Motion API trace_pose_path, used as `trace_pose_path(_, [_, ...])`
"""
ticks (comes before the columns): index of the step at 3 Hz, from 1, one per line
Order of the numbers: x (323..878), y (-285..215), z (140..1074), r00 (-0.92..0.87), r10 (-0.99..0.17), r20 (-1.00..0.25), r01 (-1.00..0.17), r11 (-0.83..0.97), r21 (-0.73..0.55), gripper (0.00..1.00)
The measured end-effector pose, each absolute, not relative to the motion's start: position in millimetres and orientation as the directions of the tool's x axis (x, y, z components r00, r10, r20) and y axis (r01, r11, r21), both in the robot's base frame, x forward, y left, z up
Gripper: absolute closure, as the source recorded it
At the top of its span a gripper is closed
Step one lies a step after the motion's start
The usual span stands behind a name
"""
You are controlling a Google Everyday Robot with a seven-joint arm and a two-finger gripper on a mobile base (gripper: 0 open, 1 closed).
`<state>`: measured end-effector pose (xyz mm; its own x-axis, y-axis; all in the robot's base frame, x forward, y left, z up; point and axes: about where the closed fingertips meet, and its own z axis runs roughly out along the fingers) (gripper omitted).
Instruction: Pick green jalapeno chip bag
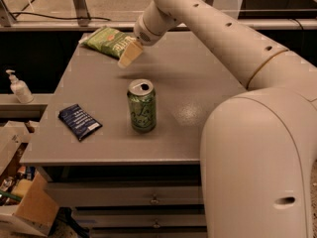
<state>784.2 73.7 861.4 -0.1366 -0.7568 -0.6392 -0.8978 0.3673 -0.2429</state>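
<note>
My thick white arm (237,48) rises at the near right and reaches over the grey desk (198,83) toward its far left. A dark blue packet (79,121) lies near the front left, with an upright green can (142,107) mid-desk. Beyond them my gripper (128,56) points down-left at the right end of the green chip bag (106,39), which lies at the far left corner. I cannot tell whether the gripper is open or closed.

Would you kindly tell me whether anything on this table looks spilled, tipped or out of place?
Nothing stands out: the soda can is upright and unspilled, the green jalapeno chip bag and blue packet lie flat, and the gripper sits by the bag.
</note>
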Motion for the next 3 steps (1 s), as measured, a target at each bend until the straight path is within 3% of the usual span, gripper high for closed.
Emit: trace_pose_path(3, [844.0,77.5,876.0,-0.084,-0.670,-0.738,-0.787,0.499,-0.363,0.00])
